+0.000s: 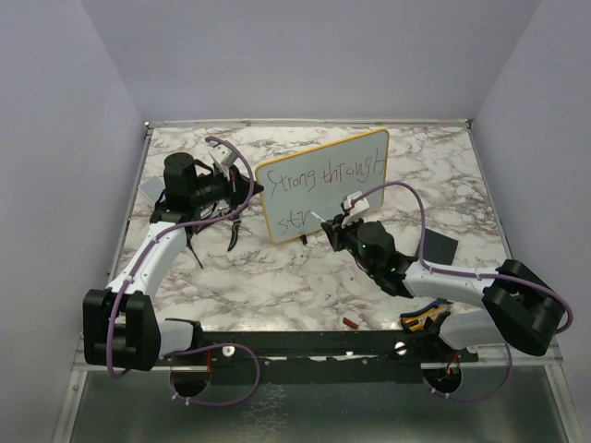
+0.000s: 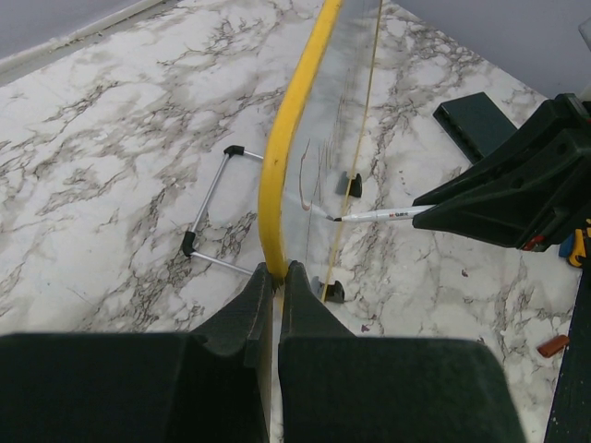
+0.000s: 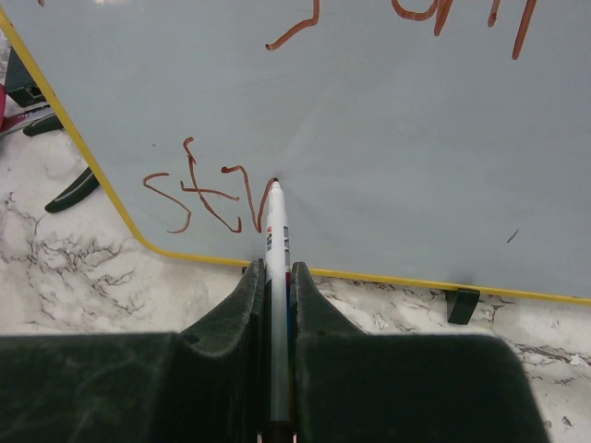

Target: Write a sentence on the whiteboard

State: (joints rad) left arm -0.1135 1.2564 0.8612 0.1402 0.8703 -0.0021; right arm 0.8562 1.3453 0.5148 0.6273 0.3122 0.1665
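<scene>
A dark slab (image 1: 440, 247) is lying on the marble table (image 1: 277, 286). A small red scrap (image 1: 351, 323) is lying well apart.

The whiteboard (image 1: 323, 185) stands upright across the middle of the marble table (image 1: 277, 277) and bars any straight pass from 6 to 12 o'clock. The left gripper (image 1: 249, 191) clamps its 9 o'clock edge. The right gripper (image 1: 334, 224) crowds its lower face with a marker (image 3: 275, 231). Nearer, from 6 to 8 o'clock, the marble lies open — only a small red piece (image 1: 351, 323) there. A dark square slab (image 1: 440, 247) sits at 4 o'clock — a wire stand (image 2: 208, 217) behind the board.
</scene>
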